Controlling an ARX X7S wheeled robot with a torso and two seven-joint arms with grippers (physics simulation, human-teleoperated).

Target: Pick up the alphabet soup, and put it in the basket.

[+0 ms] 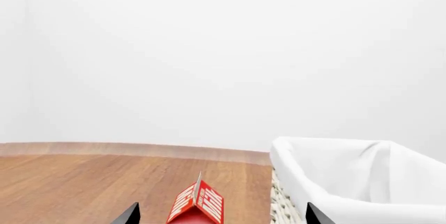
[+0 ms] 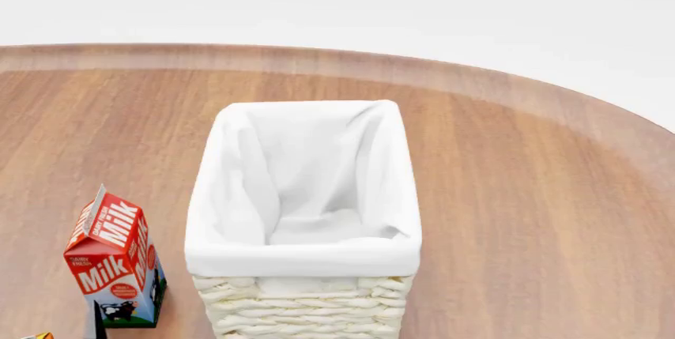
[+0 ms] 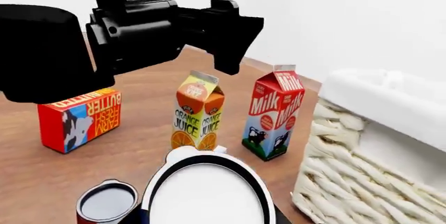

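In the right wrist view the alphabet soup (image 3: pixel 206 195) fills the foreground: a wide white top with a black rim and a strip of blue label at its side. My right gripper (image 3: pixel 207 220) is closed round it, with only dark finger edges showing beside the can. The cream wicker basket (image 3: pixel 348 182) with its white lining stands just beside the can; it also shows in the head view (image 2: pixel 306 256) and the left wrist view (image 1: pixel 327 182). My left gripper (image 1: pixel 223 219) is open and empty above the milk carton's ridge. Neither the soup nor the right gripper shows in the head view.
A red-labelled can (image 3: pixel 106 203) stands next to the soup. An orange juice carton (image 3: pixel 197 112), a milk carton (image 3: pixel 273 114) and a butter box (image 3: pixel 78 117) stand behind it. My left arm (image 3: pixel 139 31) hangs above them. The milk carton (image 2: pixel 114 260) is left of the basket.
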